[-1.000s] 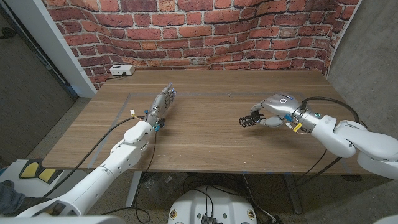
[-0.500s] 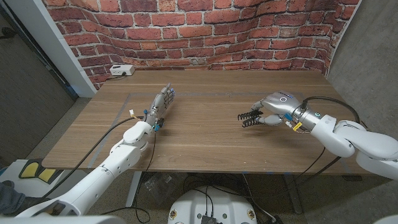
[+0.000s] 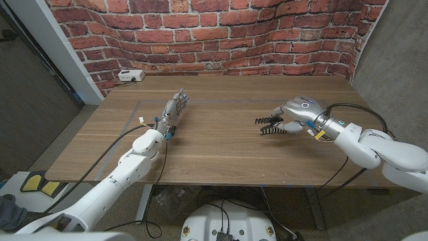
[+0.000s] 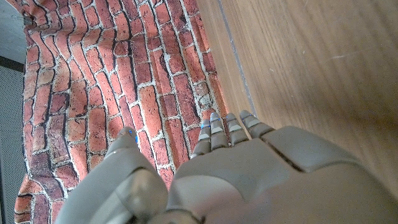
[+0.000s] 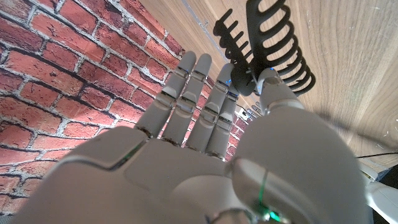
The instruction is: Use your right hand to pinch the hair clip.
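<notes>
A brick wall (image 3: pixel 221 33) backs the wooden table (image 3: pixel 221 150). At right, the right hand (image 3: pixel 294 114) pinches the black hair clip (image 3: pixel 267 126), its teeth spread. At left, the left hand (image 3: pixel 175 111) holds nothing, fingers straight and together.

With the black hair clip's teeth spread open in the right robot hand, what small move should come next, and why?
Probably ease the pinch so the clip closes. The right robot hand grips the hair clip above the table, its toothed halves plainly spread apart, so the squeeze looks complete.
</notes>
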Robot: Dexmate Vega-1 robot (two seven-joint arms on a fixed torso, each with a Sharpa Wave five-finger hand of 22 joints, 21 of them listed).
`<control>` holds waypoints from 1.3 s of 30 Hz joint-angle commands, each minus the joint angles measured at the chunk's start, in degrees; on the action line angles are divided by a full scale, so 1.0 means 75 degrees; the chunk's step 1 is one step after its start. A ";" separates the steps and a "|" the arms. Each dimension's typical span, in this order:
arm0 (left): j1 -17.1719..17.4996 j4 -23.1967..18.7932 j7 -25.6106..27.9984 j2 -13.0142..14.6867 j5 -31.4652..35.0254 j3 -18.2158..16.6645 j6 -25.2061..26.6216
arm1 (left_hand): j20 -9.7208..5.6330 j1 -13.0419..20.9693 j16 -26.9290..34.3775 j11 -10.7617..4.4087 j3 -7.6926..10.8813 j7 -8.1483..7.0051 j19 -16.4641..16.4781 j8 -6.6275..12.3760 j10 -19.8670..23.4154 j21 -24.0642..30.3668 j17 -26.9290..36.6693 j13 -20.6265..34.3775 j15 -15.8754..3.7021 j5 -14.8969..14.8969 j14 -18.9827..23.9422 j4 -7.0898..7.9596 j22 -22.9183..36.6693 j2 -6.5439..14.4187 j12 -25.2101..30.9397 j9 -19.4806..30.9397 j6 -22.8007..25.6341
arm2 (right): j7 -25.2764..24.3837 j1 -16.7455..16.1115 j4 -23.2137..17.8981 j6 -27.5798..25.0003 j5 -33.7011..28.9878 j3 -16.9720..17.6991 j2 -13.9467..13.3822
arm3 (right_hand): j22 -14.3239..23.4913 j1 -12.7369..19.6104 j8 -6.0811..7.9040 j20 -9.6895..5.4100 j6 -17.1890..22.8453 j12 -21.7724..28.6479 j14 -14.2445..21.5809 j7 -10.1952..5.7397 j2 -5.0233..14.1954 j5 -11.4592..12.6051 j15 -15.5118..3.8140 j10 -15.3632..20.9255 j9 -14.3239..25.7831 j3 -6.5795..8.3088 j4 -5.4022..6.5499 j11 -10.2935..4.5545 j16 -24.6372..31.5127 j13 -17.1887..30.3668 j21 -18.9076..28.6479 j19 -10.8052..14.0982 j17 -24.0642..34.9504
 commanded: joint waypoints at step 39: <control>-0.0065 -0.0398 0.0022 0.0188 0.0104 0.0005 0.0204 | 0.0016 0.0030 -0.0003 -0.0057 -0.0041 -0.0056 -0.0074 -0.0005 0.0041 0.0008 0.0028 0.0010 -0.0038 -0.0029 0.0023 0.0012 0.0034 0.0000 -0.0014 0.0029 0.0043 | -0.0295 -0.0496 -0.0217 0.0053 -0.0340 0.0554 0.0335 | 0.0023 0.0296 0.0140 -0.0216 0.1451 -0.0075 0.0453 -0.0970 0.0134 -0.0027 -0.0694 0.0601 0.0014 0.0148 -0.0009 0.0016 -0.0007 0.0007 0.0021 0.0021 0.0029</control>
